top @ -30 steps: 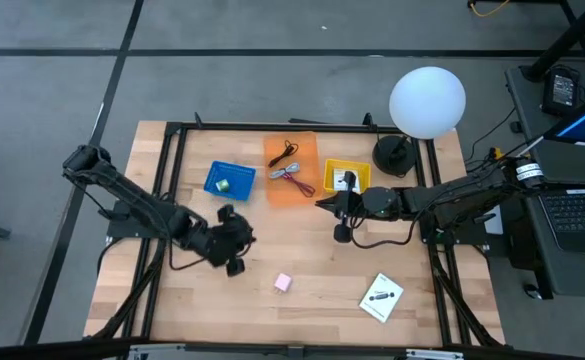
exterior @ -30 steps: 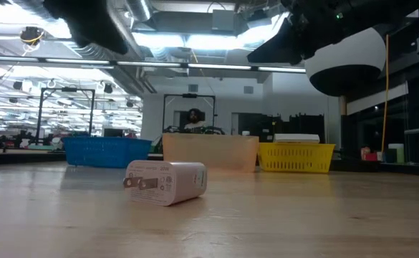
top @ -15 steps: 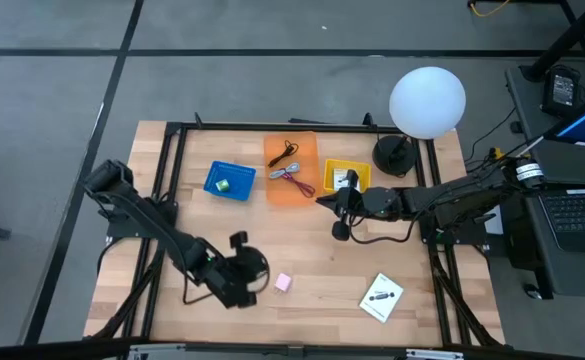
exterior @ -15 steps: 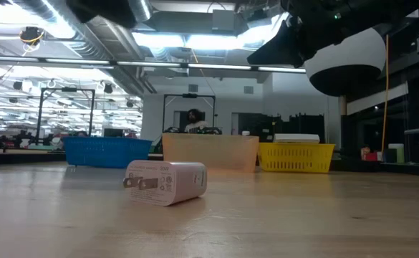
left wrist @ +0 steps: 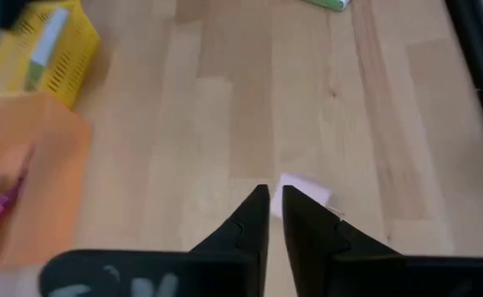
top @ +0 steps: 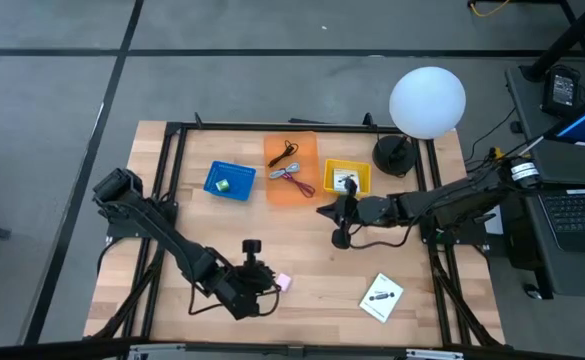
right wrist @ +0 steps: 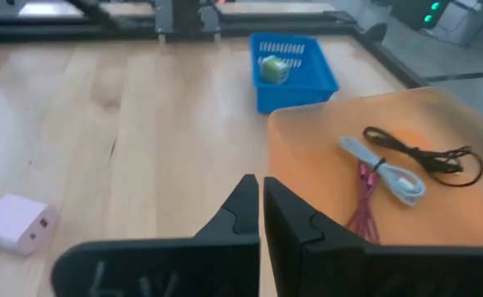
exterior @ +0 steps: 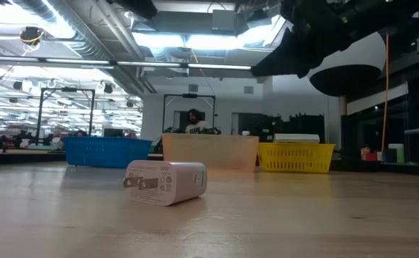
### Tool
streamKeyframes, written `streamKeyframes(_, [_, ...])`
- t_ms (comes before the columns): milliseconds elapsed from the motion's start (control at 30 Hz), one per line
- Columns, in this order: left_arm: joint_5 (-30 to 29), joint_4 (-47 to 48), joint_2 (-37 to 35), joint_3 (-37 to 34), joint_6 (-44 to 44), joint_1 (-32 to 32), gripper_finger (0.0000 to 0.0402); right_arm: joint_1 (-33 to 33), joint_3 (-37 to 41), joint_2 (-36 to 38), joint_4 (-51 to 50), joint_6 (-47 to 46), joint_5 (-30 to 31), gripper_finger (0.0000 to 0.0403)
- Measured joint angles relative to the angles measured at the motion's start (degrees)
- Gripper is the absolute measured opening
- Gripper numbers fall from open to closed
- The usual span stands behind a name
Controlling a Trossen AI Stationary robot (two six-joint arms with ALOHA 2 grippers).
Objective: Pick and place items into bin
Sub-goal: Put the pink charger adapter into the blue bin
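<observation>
On the wooden table (top: 312, 255), front centre: small pink plug-in charger block (top: 283, 283), lying on its side, loose.
My left end effector (top: 262, 284): well above the table just beside the pink block; fingers (left wrist: 253, 216) pressed nearly together, holding nothing.
My right end effector (top: 324, 207): at the edge of the orange tray, fingers (right wrist: 241, 202) pressed together, nothing held.
Orange plastic tray (top: 292, 168): back centre, holds thin black cable (right wrist: 414, 153), pale grey cable (right wrist: 381, 173), reddish cable (right wrist: 365, 202).
Blue mesh basket (top: 230, 181): left of the tray, small green piece (right wrist: 272, 70) inside.
Yellow mesh basket (top: 346, 178): right of the tray, white item with black marks inside.
White rectangular card with black marks (top: 381, 297): front right, flat, well apart from both arms.
</observation>
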State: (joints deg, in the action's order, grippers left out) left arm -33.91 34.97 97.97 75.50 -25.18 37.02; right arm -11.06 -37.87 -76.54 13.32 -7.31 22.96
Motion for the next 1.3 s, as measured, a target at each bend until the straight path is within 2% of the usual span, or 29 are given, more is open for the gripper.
streamKeyframes(200, [0.2,0.0,0.0,0.0,3.5,-0.9,0.0086,-1.2,0.0,-2.0,2.2,0.1,0.0,0.0004])
streamKeyframes(433, [4.5,0.0,0.0,0.0,6.0,-1.9,0.0171,-2.8,0.0,-2.6,3.7,0.0,-0.1,0.0004])
streamKeyframes(633, [1.8,-0.5,0.0,0.0,8.5,-1.9,0.0224,-3.5,0.0,-2.6,4.1,0.0,-0.1,0.0004])
streamKeyframes(967, [0.1,-0.4,0.0,0.0,7.4,-1.9,0.0239,-4.4,0.0,-2.6,4.1,-1.3,-0.1,0.0004])
streamKeyframes(1133, [6.4,-0.4,0.0,0.0,4.4,-3.9,0.0240,-6.3,0.0,-2.6,4.0,-1.5,-0.1,0.0004])
streamKeyframes(1300, [9.1,-0.8,1.4,0.0,7.5,-6.2,0.0240,-8.1,0.0,-2.6,4.0,-1.5,-0.1,0.0004])
